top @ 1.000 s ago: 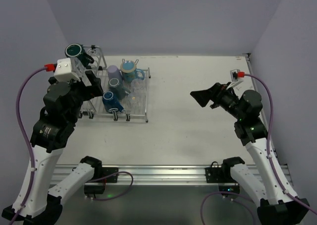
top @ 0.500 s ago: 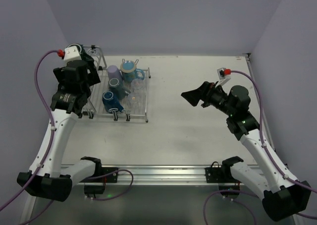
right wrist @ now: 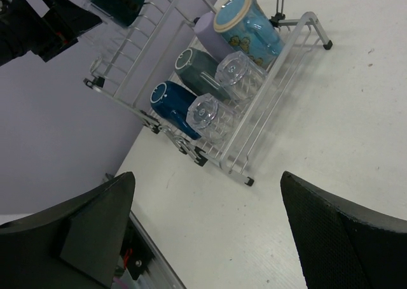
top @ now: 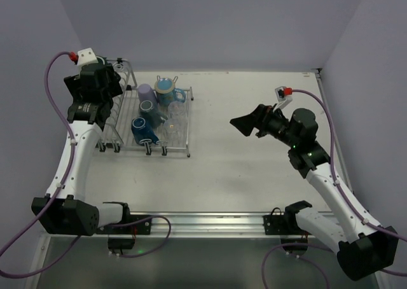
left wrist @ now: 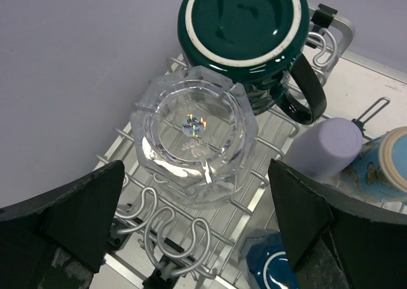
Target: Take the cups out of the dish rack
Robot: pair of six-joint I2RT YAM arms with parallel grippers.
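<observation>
The left claw (left wrist: 196,174), spread wide and empty, hovers close by the clear glass (left wrist: 194,133) lying on its side in the dish rack (left wrist: 175,241) at the worktop's far-left corner, its axis pointing at that claw; the right claw (top: 245,125), likewise gaping and empty, is well apart

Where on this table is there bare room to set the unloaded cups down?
Bare table runs from the dish rack across to the table's right edge, and from the rack's front toward the near edge. The rack itself is crowded with cups.
</observation>
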